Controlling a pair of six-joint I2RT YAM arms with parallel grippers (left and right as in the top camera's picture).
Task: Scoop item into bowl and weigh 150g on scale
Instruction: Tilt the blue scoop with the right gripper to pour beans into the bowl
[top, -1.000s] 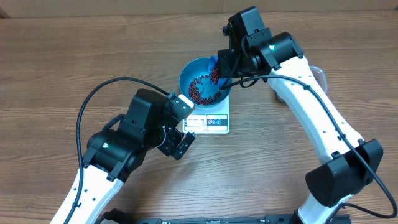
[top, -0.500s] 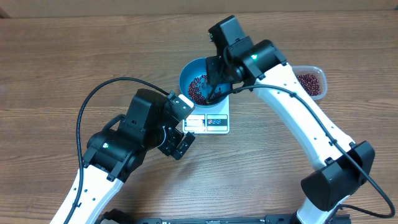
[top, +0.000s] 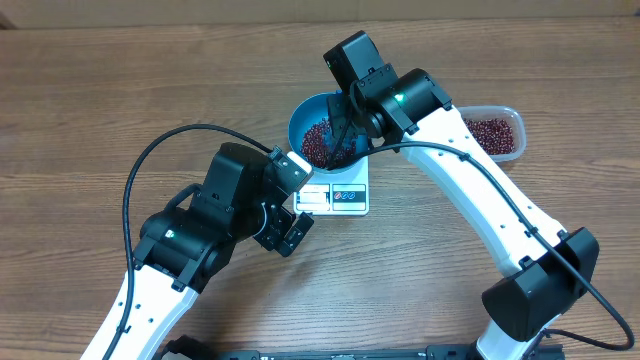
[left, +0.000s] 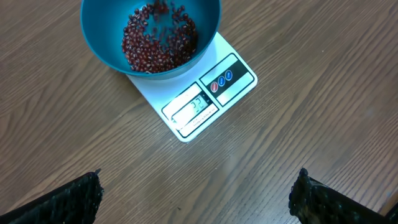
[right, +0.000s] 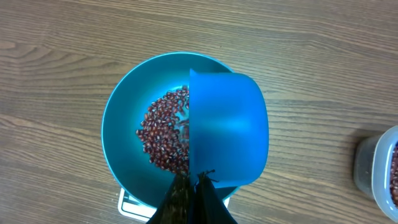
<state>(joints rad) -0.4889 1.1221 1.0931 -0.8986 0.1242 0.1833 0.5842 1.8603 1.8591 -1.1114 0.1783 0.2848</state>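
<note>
A heap of beans (left: 158, 40) already lies in the bowl (top: 294, 120), which sits on the scale (top: 345, 197). Its display is too small to read surely, so I judge the weighing unfinished. More beans wait in the tub (top: 495, 132) at the bowl's 3 o'clock. The right gripper (right: 193, 179), pressed together, pinches the scoop (right: 229, 127), which is tipped over the bowl. The left gripper (left: 196, 186), spread wide and empty, hangs at the scale's 7 o'clock.

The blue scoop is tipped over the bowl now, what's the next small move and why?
Probably keep tipping the scoop over the bowl to pour out more beans, then check the scale: the scoop is tipped over the beans, and the display looks too blurred to read.
</note>
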